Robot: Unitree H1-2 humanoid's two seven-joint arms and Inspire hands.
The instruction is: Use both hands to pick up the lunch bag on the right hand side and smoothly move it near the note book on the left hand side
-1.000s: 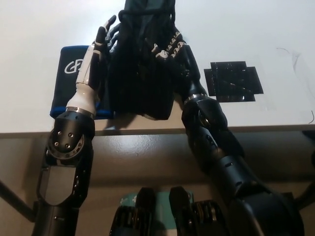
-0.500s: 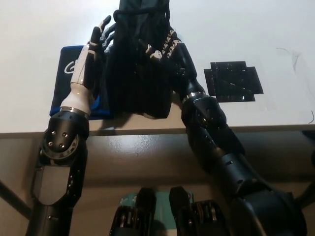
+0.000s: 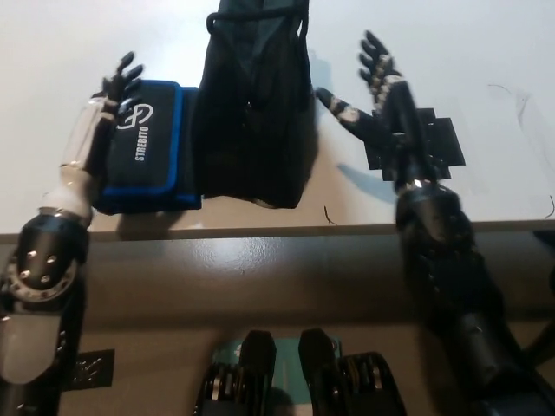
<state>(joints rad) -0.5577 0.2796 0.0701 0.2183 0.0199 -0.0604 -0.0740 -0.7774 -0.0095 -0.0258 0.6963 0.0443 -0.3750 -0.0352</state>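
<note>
The black lunch bag [image 3: 253, 108] rests on the white table [image 3: 486, 52], right beside a blue-edged black notebook [image 3: 143, 143] on its left, the two touching. My white left hand [image 3: 102, 108] is open at the notebook's left edge, apart from the bag. My black right hand [image 3: 375, 91] is open to the right of the bag, fingers spread, a gap between it and the bag's side. Neither hand holds anything.
A black tape cross [image 3: 421, 143] marks the table under my right forearm. The table's front edge [image 3: 347, 230] runs across the picture just below the bag and notebook. A faint pen mark [image 3: 512, 95] shows at the far right.
Both hands have let go of the lunch bag and swung outward, left hand to the left as far as the notebook's left edge, right hand to the right. The bag now stands free on the table.
</note>
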